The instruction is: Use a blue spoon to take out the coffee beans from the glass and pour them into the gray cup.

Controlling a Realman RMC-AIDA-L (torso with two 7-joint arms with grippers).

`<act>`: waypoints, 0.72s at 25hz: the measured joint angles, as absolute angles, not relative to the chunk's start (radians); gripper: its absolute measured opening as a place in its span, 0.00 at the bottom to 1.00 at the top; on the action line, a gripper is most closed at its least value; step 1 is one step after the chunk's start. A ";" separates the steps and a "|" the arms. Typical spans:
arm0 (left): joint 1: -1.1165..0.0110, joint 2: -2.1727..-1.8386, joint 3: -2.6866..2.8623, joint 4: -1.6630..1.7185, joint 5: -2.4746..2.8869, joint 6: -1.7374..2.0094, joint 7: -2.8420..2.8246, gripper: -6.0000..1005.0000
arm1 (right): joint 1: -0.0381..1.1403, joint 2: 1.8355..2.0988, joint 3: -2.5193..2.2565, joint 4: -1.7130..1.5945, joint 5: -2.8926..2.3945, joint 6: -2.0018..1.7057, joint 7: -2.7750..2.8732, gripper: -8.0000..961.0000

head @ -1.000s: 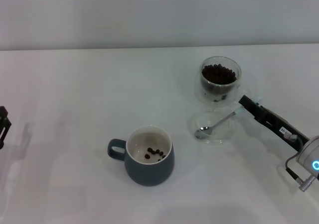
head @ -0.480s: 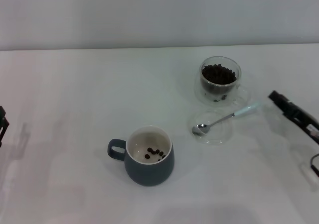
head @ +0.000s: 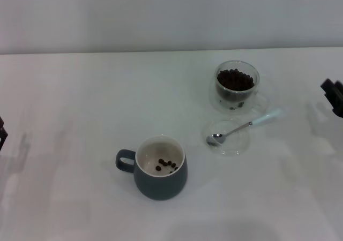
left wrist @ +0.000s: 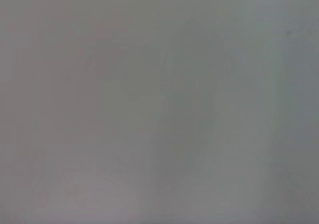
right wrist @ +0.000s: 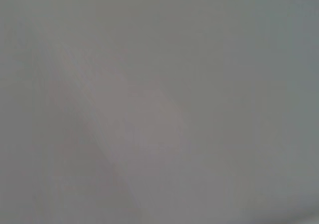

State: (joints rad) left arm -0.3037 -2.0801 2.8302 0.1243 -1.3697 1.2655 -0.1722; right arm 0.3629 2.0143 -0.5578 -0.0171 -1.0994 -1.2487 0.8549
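The blue spoon (head: 239,128) lies across a flat clear dish (head: 228,137), bowl on the dish and pale handle pointing right, with nothing holding it. Behind it stands the glass (head: 236,85) full of coffee beans (head: 235,80). The gray cup (head: 159,168) sits at front centre, handle to the left, with a few beans (head: 166,165) inside. My right gripper (head: 334,96) shows only as a dark tip at the right edge, well away from the spoon. My left gripper (head: 2,136) is a sliver at the left edge. Both wrist views show only blank grey surface.
The white table (head: 80,102) stretches wide to the left and front of the cup. A pale wall rises behind the table's back edge.
My right gripper let go of the spoon and drew back to the right edge. The spoon now rests on the dish, shifted slightly. The left gripper slipped a little further out of view.
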 joint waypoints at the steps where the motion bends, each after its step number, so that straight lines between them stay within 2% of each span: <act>1: -0.304 -2.080 2.830 0.124 -1.370 1.265 -0.172 0.75 | 0.367 2.015 -0.555 -0.015 -1.095 -1.270 0.758 0.35; 7: -0.306 -2.081 2.830 0.126 -1.369 1.262 -0.174 0.75 | 0.424 2.027 -0.457 0.067 -1.044 -1.308 0.217 0.36; 12: -0.307 -2.082 2.831 0.126 -1.369 1.257 -0.174 0.76 | 0.469 2.028 -0.419 0.102 -1.043 -1.273 0.077 0.41; 16: -0.311 -2.082 2.832 0.130 -1.369 1.252 -0.175 0.76 | 0.481 2.028 -0.351 0.131 -1.042 -1.242 0.079 0.62; 18: -0.311 -2.083 2.832 0.131 -1.370 1.252 -0.175 0.76 | 0.481 2.028 -0.334 0.137 -1.042 -1.239 0.079 0.69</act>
State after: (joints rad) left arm -0.3110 -2.0832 2.8317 0.1313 -1.3698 1.2519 -0.1749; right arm 0.4812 2.0279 -0.3339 0.1373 -1.0424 -1.2386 0.0793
